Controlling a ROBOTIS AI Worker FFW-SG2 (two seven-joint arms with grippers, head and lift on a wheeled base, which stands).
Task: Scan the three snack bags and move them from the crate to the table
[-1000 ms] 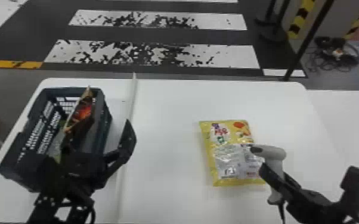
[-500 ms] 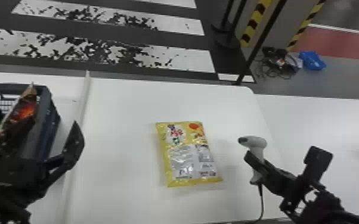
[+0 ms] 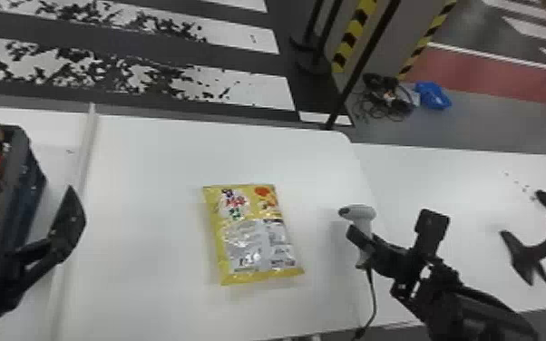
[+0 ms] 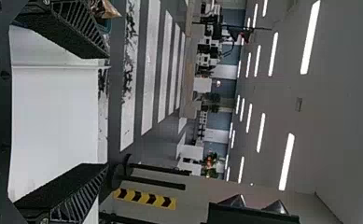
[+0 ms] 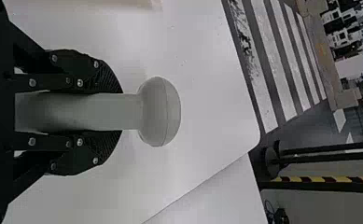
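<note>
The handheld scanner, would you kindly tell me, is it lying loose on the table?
No, the right gripper holds the handheld scanner by its handle, with a finger against each side.

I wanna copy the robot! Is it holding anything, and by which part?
The right gripper holds the scanner by its handle; the left gripper holds nothing.

We've got yellow and silver on the snack bag (image 3: 258, 238), pale grey scanner (image 3: 363, 213), white tabletop (image 3: 149, 217), and black-and-yellow stripes on the far pillar (image 3: 397, 38).
</note>
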